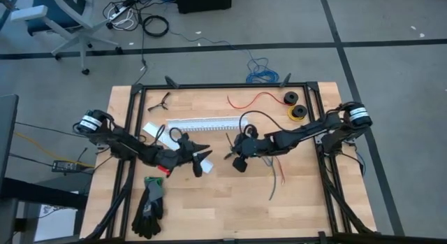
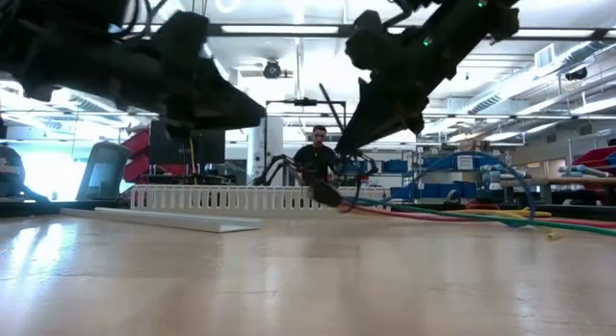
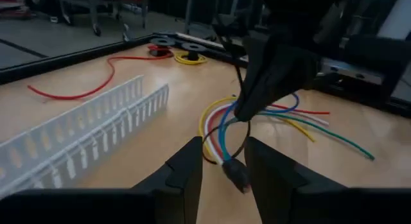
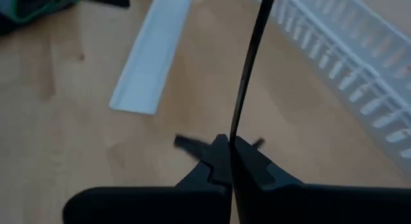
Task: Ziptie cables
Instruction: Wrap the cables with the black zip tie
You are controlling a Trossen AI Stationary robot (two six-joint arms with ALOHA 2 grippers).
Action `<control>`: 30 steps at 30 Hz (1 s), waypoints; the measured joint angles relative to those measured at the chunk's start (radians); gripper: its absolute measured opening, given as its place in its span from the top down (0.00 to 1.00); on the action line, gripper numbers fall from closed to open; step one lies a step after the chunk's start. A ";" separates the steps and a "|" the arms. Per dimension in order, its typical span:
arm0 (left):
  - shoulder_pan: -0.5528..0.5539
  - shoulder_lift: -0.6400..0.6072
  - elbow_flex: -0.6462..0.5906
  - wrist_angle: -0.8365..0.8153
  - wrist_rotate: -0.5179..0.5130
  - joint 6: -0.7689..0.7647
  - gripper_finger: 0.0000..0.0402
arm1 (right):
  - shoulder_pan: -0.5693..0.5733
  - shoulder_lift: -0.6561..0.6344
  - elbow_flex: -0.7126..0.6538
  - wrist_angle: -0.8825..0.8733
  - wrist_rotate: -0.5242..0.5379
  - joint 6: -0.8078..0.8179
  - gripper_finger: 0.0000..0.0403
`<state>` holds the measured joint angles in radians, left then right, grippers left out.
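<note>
- Wooden bench [image 1: 209, 209] in a black frame on a grey workshop floor; a person sits at a desk far behind, seen only in the low view.
- Far left on the bench: black-and-green gloves [image 1: 150, 205], near the front edge, clear of the work.
- Left pincer [image 1: 199, 160] hovers mid-bench, fingers parted to a narrow gap with nothing between them; it points at the right arm's work.
- Between the arms, toward the back: white slotted channel [image 1: 202, 123], with a flat white lid strip [image 1: 155, 132] at its left end. The channel lies just behind the arms and the strip runs under the left pincer, so a wide swing could knock them.
- Right pincer [image 1: 236, 154] is clamped on a black ziptie [image 4: 247, 76], whose strap rises from the jaws.
- The cables [image 3: 221, 131] trail right from the right pincer, their gathered end held up off the bench, loose ends fanned toward the front right; the ziptie's tail appears looped near their gathered end, though whether it fully encircles them I cannot tell.
- Risk, judged: the left fingers may miss the thin dangling tip, or a pull may drag the unsecured bundle, letting wires slip out of the loop.
- Right rear: single red wire [image 1: 251, 99] and two small spools [image 1: 293, 106], close together.
</note>
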<state>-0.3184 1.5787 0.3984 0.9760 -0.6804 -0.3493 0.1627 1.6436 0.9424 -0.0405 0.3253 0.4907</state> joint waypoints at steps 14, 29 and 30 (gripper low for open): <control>0.071 0.006 0.093 -0.188 0.117 0.005 0.69 | -0.036 0.097 0.000 0.057 -0.005 -0.020 1.00; 0.081 0.216 0.331 -0.472 0.149 0.296 0.63 | -0.038 0.097 0.000 0.081 -0.044 -0.030 1.00; 0.087 0.229 0.343 -0.492 0.148 0.295 0.61 | -0.037 0.097 0.000 0.082 -0.051 -0.030 1.00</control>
<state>-0.2318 1.8077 0.7410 0.4839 -0.5321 -0.0547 0.1260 1.7401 0.9424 0.0419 0.2739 0.4607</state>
